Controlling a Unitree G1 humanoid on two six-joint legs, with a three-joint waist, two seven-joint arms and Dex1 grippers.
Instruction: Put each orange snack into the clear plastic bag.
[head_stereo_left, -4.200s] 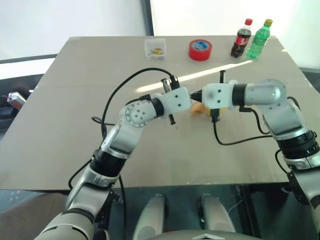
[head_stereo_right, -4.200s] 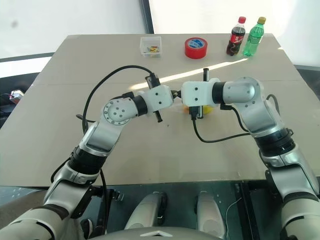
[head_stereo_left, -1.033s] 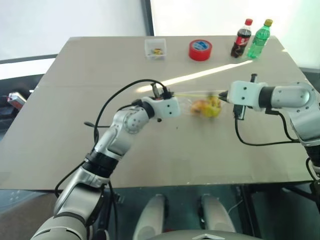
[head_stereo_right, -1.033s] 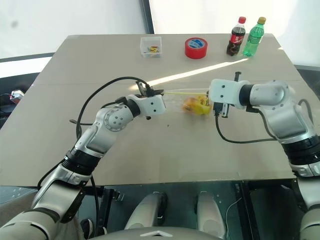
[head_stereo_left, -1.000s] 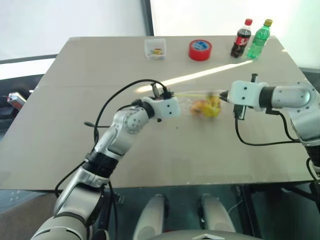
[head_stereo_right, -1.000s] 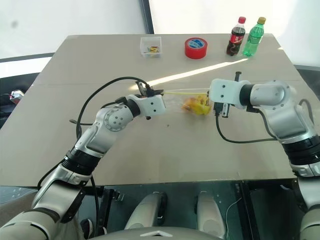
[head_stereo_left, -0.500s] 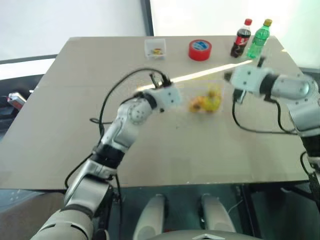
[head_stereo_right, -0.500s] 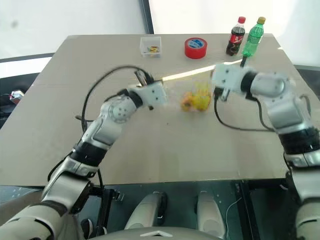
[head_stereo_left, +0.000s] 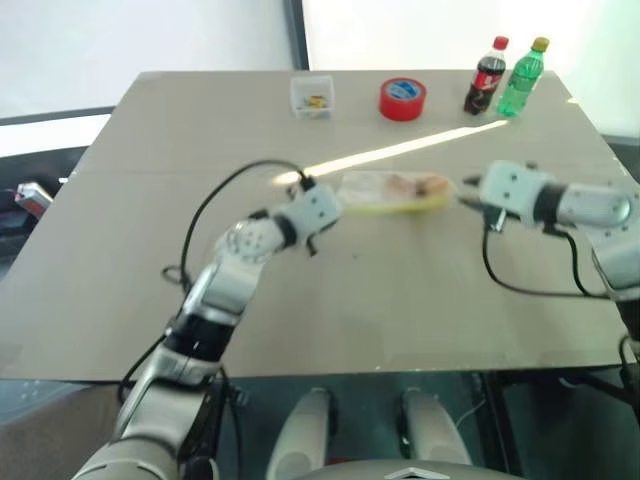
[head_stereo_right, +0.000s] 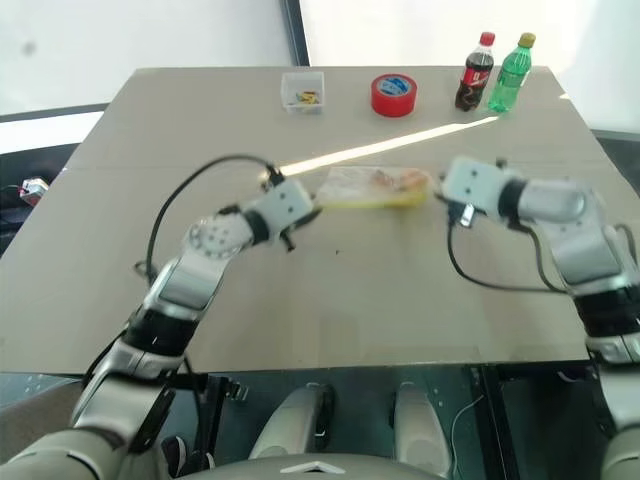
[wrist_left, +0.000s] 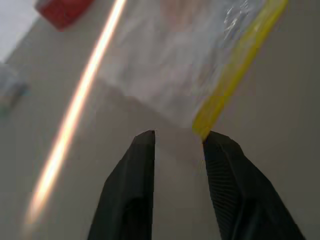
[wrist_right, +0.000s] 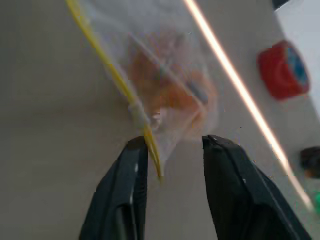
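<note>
The clear plastic bag (head_stereo_left: 385, 191) is in the air just above the table between my two grippers, its yellow strip (wrist_left: 235, 65) along the near edge. The orange snacks (wrist_right: 172, 87) show as orange shapes inside it, towards its right end (head_stereo_left: 418, 185). My left gripper (wrist_left: 178, 137) is open just short of the bag's left corner, which lies beyond its fingertips. My right gripper (wrist_right: 172, 142) is open at the bag's right end, and the tip of the yellow strip reaches in between its fingers.
At the table's far edge stand a small clear box (head_stereo_left: 311, 96), a red tape roll (head_stereo_left: 402, 98), a cola bottle (head_stereo_left: 485, 74) and a green bottle (head_stereo_left: 521, 74). Black cables loop from both wrists over the table.
The bag hung stretched between both shut grippers above the table. Both arms have dropped, both grippers have opened, and the bag is now dropping towards the table.
</note>
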